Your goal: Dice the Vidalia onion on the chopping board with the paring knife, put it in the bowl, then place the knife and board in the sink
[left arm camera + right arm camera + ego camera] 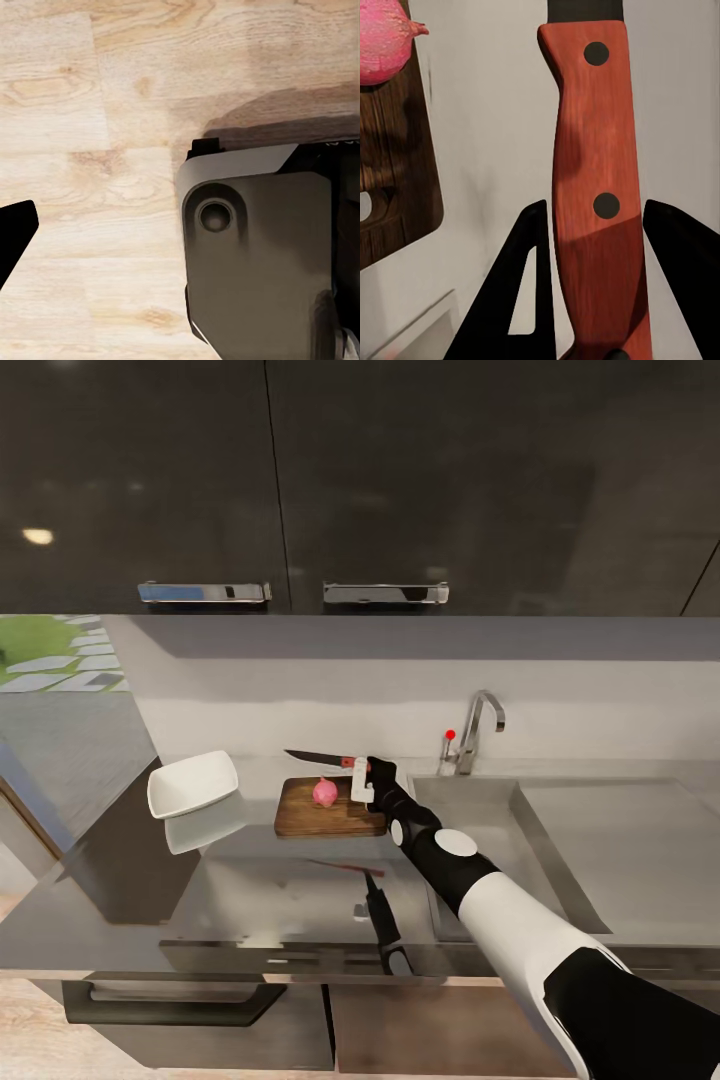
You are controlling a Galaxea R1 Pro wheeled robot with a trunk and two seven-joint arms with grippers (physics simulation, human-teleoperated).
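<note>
On the grey countertop [250, 880], in the head view, the dark brown chopping board [300, 812] lay just left of the sink [560, 830], with the pink onion [325, 792] sitting on it near its middle. The white rounded-square bowl [193, 782] stood tilted a little to the left of the board, apart from it. The right gripper [362, 772] reached over the board's right rear corner and held the paring knife [318, 758] by its red handle, the dark pointed blade stretching leftward above the board's far edge, beyond the onion. The chrome tap [478, 725] with its red dot rose behind the basin. In the left wrist view a light wooden floor [90, 112] and a grey part of the robot's body [255, 247] showed, and a dark finger tip [15, 232] at the edge; whether that left gripper was spread or closed could not be told. In the right wrist view the two black fingers [521, 300] were clamped on either side of the knife's red, three-riveted handle, with the board's rounded corner and the pink, rough-skinned onion off to one side.
</note>
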